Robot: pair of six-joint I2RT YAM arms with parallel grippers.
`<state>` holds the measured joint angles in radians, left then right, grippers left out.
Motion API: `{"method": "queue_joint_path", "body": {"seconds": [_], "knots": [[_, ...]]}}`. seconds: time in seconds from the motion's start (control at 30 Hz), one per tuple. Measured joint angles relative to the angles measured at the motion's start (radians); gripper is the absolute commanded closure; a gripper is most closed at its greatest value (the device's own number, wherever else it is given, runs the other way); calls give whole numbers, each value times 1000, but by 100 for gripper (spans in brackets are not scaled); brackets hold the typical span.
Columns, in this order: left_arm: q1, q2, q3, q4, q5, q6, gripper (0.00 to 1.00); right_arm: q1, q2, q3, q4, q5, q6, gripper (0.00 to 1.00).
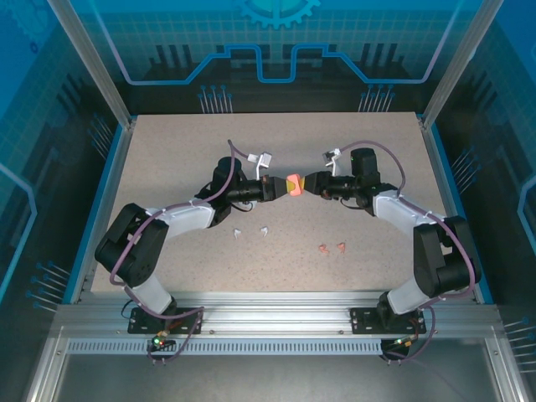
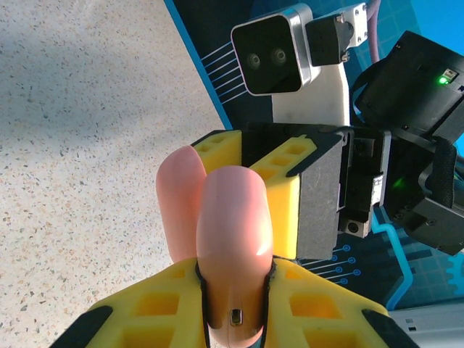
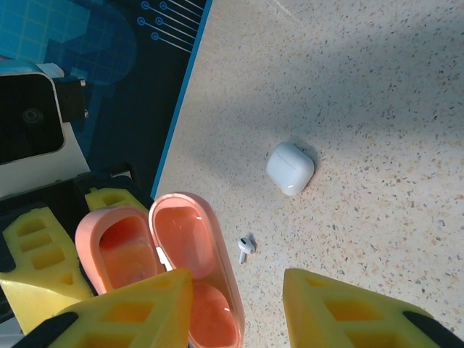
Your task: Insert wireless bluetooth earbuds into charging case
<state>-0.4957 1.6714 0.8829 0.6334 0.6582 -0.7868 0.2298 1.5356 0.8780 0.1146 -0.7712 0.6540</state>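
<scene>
Speckled beige worktop (image 1: pixel 167 167), blue rim on its left and right edges. We note the left arm (image 1: pixel 180 216) and right arm (image 1: pixel 402 209) both reaching inward, meeting nose to nose over the worktop's middle, a little toward the far edge. Left claw (image 1: pixel 272 188) is clamped on the pink case (image 1: pixel 293 184). In the left wrist view its yellow fingers (image 2: pixel 138 312) press both sides of the case's port end (image 2: pixel 233 290), and the case is held off the surface. Right claw (image 1: pixel 311 182) faces it with fingers parted. In the right wrist view bare worktop shows between its two yellow fingers (image 3: pixel 348 312), and the other finger overlaps the case's lower end; whether they touch, we cannot tell. The pink case (image 3: pixel 192 246) is hinged open, both hollow halves turned toward the right wrist camera. A white case (image 3: pixel 290 168), closed, lies flat on the worktop beneath, well apart from the claws. Two white earbuds (image 1: pixel 238 233) lie side by side toward the near edge, left of centre, just beside the left arm's forearm. One white earbud (image 3: pixel 246 248) shows on the surface beside the pink case's rim. Two pink earbuds (image 1: pixel 323 246) lie close together toward the near edge, right of centre, apart from the white pair.
</scene>
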Motion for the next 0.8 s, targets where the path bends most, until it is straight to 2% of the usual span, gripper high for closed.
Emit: {"method": "queue_joint_path", "body": {"seconds": [0.47,0.6,0.8], "knots": [[-5,0,12,0,-6,0,100,-4,-4,-28,7,-20,-3,62],[-5,0,12,1,-6,0,100,-4,-3,-24,8,-29,0,68],[-5,1,14,10,-13,0,100,-3,6,14,3,-49,-6,83]]}}
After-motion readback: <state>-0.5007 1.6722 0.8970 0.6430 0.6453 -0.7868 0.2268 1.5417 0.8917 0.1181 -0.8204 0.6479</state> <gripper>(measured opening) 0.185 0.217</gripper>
